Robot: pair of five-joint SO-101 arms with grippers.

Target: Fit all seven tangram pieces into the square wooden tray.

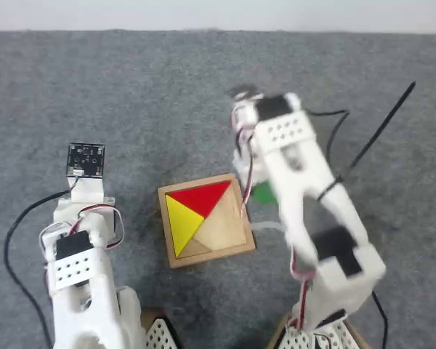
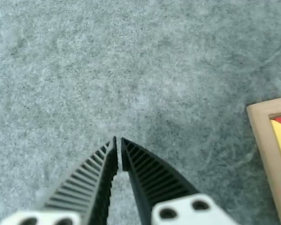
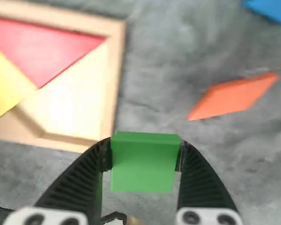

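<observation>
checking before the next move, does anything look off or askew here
Nothing looks damaged or spilled. The wooden tray sits turned at a slant to the far edge of the table. The orange piece and blue piece lie loose outside it, and the right gripper holds the green piece beside the tray.

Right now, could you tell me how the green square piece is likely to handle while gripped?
The green square piece looks rigid, so it probably won't flex. Its flat sides sit between the ridged fingers of the right gripper, so slipping seems unlikely. Flat-faced, it shouldn't roll.
</observation>
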